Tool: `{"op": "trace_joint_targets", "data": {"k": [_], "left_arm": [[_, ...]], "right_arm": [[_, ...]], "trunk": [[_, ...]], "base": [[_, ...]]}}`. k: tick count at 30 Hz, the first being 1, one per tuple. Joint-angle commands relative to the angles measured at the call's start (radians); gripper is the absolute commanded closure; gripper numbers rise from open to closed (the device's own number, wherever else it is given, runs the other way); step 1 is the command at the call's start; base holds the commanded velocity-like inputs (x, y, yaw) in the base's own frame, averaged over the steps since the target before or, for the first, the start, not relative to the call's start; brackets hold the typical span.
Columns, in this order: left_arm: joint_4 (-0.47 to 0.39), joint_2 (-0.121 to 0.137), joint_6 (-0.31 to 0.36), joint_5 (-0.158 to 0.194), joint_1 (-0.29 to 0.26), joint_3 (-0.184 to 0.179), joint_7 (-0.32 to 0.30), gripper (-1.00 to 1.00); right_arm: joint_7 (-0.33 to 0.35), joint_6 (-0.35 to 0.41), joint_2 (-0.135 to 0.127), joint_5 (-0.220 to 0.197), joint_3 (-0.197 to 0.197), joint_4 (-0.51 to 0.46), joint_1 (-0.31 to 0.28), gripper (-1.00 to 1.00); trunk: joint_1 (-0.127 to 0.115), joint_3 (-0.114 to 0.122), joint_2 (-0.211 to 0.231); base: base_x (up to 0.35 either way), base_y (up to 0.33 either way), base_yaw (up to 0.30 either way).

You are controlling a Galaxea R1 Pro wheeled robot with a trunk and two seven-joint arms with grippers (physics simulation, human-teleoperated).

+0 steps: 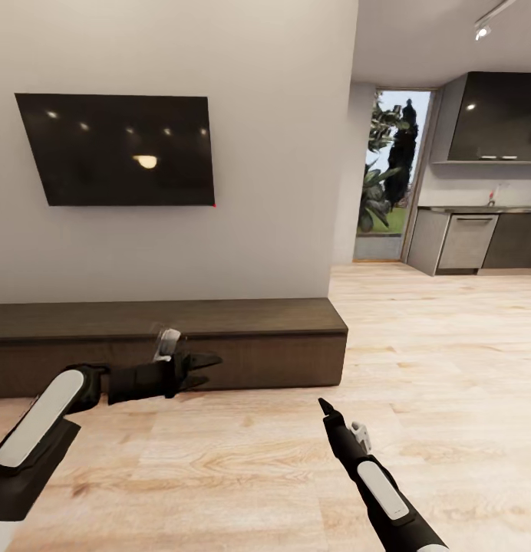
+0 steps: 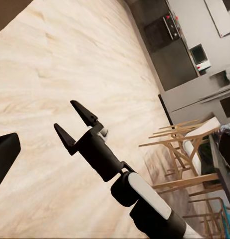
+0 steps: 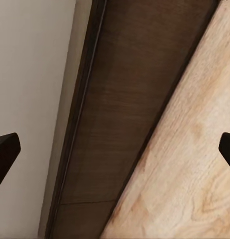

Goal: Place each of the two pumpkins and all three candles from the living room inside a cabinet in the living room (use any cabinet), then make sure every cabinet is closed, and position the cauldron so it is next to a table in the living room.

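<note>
The long dark brown cabinet (image 1: 258, 337) stands against the wall under the TV, its flat fronts flush and shut. My left gripper (image 1: 210, 369) hangs open and empty just in front of the cabinet's middle. My right gripper (image 1: 324, 404) is lower and to the right, over the wooden floor, a short way from the cabinet's right end. The left wrist view shows the right gripper (image 2: 65, 114) open with nothing between its fingers. In the right wrist view the cabinet front (image 3: 124, 99) runs between wall and floor. The pumpkins, candles and cauldron are out of view.
A black TV (image 1: 120, 149) hangs on the grey wall. Light wooden floor (image 1: 419, 368) stretches right toward a kitchen counter (image 1: 480, 238) and a glass door (image 1: 388, 176). Wooden dining chairs (image 2: 184, 149) stand behind me in the left wrist view.
</note>
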Motion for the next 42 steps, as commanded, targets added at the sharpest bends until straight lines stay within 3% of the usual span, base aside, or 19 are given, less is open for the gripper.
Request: {"op": "trace_joint_targets", "data": {"k": [1, 3, 9, 14, 17, 20, 30, 34, 41, 42], "left_arm": [[-0.002, -0.001, 0.001, 0.014, -0.001, -0.039, 0.009, -1.0], [-0.002, -0.003, 0.001, 0.015, -0.001, -0.082, 0.008, -1.0], [-0.004, -0.006, 0.001, 0.017, -0.001, -0.121, 0.005, -1.0], [-0.008, -0.004, 0.001, 0.02, -0.001, -0.123, -0.025, -1.0], [-0.01, -0.001, 0.001, 0.02, -0.001, -0.127, -0.115, -1.0], [-0.009, 0.001, 0.001, 0.018, -0.001, -0.125, -0.163, -1.0], [-0.01, 0.001, 0.001, 0.013, -0.001, -0.13, -0.195, -1.0], [-0.011, 0.001, 0.001, 0.012, -0.001, -0.131, -0.197, -1.0], [-0.012, 0.0, 0.001, 0.012, -0.001, -0.132, -0.196, -1.0], [-0.012, -0.001, 0.001, 0.012, -0.001, -0.132, -0.196, -1.0]], "right_arm": [[0.003, 0.002, 0.0, -0.009, 0.0, 0.0, -0.001, -1.0], [-0.001, 0.003, 0.0, -0.009, 0.0, 0.0, -0.002, -1.0], [-0.003, 0.006, -0.018, -0.01, 0.0, 0.0, -0.016, -1.0], [0.002, 0.057, -0.026, -0.016, -0.006, 0.0, -0.018, -1.0], [0.003, 0.085, -0.027, -0.02, -0.01, 0.0, -0.019, -1.0], [0.003, 0.094, -0.027, -0.028, -0.011, 0.0, -0.019, -1.0], [0.005, 0.099, -0.028, -0.05, -0.019, 0.0, -0.019, -1.0], [0.007, 0.102, -0.028, -0.051, -0.078, -0.001, -0.019, -1.0], [0.068, 0.187, -0.032, -0.051, -0.113, -0.004, -0.018, -1.0], [0.081, 0.199, -0.031, -0.052, -0.132, -0.004, -0.018, -1.0]], "trunk": [[0.0, -0.001, 0.0], [0.0, -0.001, 0.0], [0.0, -0.001, 0.0], [0.0, -0.001, 0.0], [0.0, -0.001, 0.0], [0.0, -0.001, 0.0], [0.0, -0.001, 0.0], [0.0, -0.001, 0.0], [0.0, -0.001, 0.0], [0.0, -0.001, 0.0]], "base": [[0.021, 0.0, 0.0], [0.063, 0.0, 0.0], [0.045, 0.0, 0.0], [0.134, 0.0, 0.0], [0.278, 0.0, 0.0], [0.313, 0.0, 0.0], [0.332, 0.0, 0.0], [0.325, 0.0, 0.0], [0.274, 0.0, 0.0], [0.17, 0.0, 0.0]]}}
